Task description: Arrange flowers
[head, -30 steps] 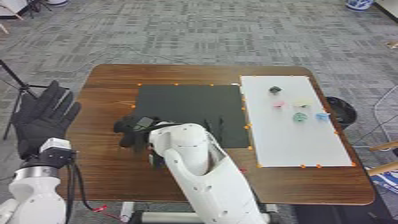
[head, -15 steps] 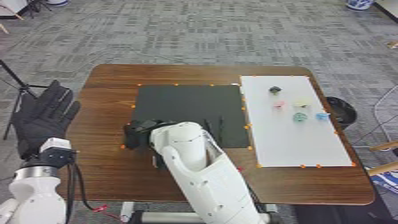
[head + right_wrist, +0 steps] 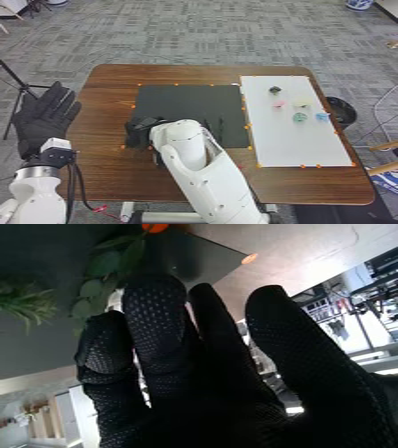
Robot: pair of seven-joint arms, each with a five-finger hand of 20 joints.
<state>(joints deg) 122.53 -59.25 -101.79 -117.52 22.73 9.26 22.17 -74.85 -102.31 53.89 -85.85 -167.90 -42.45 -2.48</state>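
I have my right hand [image 3: 142, 134], fingers parted, at the black mat [image 3: 187, 100] near green leaves [image 3: 104, 264] (my left hand [image 3: 40, 120] is spread).

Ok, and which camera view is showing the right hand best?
The right wrist view, because the right hand appears close there, its fingers fairly straight. The head view shows it small, at the black mat's near left corner.

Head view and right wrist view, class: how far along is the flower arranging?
Still in progress: a leafy sprig and a grassy tuft lie on the dark mat. In hand: nothing that I can make out; the right hand has straight fingers near them. Left, probably: the pink piece, yellow piece, green piece and blue piece, which sit apart on the white board.
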